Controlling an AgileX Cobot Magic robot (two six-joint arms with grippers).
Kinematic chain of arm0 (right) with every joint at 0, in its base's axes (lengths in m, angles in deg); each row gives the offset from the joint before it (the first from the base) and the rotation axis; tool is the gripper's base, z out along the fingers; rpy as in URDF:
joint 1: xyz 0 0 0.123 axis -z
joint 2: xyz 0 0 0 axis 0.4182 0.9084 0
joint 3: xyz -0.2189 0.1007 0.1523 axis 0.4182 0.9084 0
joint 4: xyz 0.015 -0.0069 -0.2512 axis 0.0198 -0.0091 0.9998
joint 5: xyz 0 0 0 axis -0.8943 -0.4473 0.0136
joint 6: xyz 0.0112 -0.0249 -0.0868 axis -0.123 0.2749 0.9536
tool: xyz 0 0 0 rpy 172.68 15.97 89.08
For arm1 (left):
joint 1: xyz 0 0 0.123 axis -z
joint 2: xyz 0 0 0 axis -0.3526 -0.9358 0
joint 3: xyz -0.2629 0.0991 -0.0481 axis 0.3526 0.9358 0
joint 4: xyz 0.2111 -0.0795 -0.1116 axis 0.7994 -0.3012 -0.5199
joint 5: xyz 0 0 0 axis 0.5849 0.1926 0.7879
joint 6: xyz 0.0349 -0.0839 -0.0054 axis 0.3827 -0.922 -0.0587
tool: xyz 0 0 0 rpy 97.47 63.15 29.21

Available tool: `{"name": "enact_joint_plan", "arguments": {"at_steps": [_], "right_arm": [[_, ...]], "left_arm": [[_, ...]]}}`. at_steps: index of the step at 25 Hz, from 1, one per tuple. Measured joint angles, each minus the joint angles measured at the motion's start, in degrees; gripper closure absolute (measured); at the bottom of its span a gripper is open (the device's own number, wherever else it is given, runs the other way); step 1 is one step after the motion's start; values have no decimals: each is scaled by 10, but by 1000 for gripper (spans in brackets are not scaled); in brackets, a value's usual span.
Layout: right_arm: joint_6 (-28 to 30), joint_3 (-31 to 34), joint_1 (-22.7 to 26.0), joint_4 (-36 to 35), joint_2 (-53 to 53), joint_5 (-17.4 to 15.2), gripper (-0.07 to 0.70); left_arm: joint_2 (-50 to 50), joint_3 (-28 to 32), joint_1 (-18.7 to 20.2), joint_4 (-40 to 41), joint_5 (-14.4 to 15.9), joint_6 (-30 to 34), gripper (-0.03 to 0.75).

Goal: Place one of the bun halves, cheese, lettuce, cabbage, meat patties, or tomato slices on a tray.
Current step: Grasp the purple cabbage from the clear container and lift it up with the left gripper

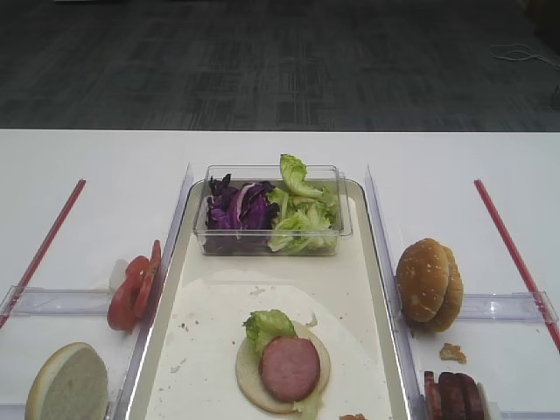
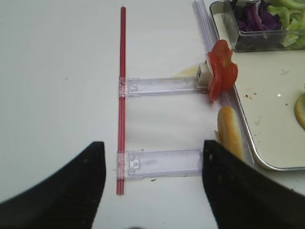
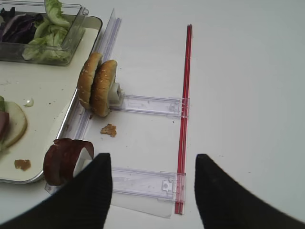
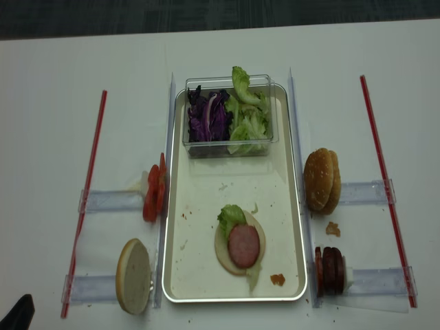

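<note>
Currently both jaws stand apart, empty; the upright red tomato slices [image 2: 222, 71] may topple if nudged sideways.

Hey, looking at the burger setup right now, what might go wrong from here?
1. The tomato slices stand on edge, pressed together in their holder; picking one may drag out a neighbour.
2. The cabbage lies against the lettuce in one clear tub, so a grab could lift both.
3. The stack on the tray is loose: a patty over lettuce could slide if nudged.
</note>
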Motion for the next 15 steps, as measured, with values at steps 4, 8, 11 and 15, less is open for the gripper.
{"name": "enact_joint_plan", "arguments": {"at_steps": [4, 8, 11, 15], "right_arm": [[0, 0, 0, 0, 0, 0, 218], [0, 0, 0, 0, 0, 0, 218], [0, 0, 0, 0, 0, 0, 218], [0, 0, 0, 0, 0, 0, 218]], "left_arm": [[0, 0, 0, 0, 0, 0, 294], [0, 0, 0, 0, 0, 0, 294], [0, 0, 0, 0, 0, 0, 294], [0, 0, 0, 0, 0, 0, 294]]}}
